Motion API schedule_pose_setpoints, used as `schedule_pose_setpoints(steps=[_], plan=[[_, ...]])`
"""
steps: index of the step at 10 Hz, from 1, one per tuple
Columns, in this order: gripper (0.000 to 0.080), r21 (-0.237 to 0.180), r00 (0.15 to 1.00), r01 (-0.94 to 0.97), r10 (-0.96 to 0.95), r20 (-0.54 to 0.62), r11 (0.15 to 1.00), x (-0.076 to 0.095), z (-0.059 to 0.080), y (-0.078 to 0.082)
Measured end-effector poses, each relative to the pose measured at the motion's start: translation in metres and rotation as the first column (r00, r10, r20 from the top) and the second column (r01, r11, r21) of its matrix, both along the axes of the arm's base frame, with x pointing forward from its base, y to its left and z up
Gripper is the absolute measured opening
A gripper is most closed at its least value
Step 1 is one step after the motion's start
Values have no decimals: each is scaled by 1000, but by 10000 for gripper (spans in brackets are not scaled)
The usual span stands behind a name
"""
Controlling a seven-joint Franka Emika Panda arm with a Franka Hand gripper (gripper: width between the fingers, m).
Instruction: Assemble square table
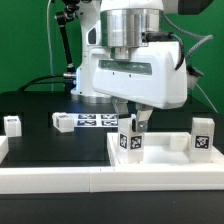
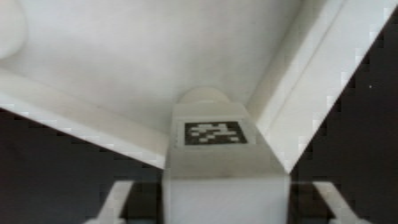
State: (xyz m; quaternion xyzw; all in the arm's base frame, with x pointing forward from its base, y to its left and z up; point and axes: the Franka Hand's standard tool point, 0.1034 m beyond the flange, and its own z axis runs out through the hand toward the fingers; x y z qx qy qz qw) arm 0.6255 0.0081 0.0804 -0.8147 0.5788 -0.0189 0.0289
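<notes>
The white square tabletop [image 1: 160,158] lies at the exterior view's right, rims up. My gripper [image 1: 131,124] is shut on a white block leg [image 1: 129,141] and holds it upright at the tabletop's near-left corner. In the wrist view the leg [image 2: 215,135], tag facing the camera, sits between my fingers [image 2: 128,200] and points into the tabletop's inner corner [image 2: 125,70], beside the rim [image 2: 317,70]. A second leg [image 1: 203,135] stands at the tabletop's near right. A third leg [image 1: 11,124] lies at the far left. A fourth leg [image 1: 63,121] lies on the dark table.
The marker board [image 1: 98,120] lies flat behind my gripper. A long white border bar [image 1: 55,181] runs along the front edge. The arm's base and cables stand at the back.
</notes>
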Motion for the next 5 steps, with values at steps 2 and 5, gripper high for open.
schedule_pose_setpoints(steps=[2, 5], plan=[[290, 12, 994, 110, -110, 0, 994, 0, 0, -1], [290, 50, 936, 352, -353, 10, 935, -2, 0, -1]])
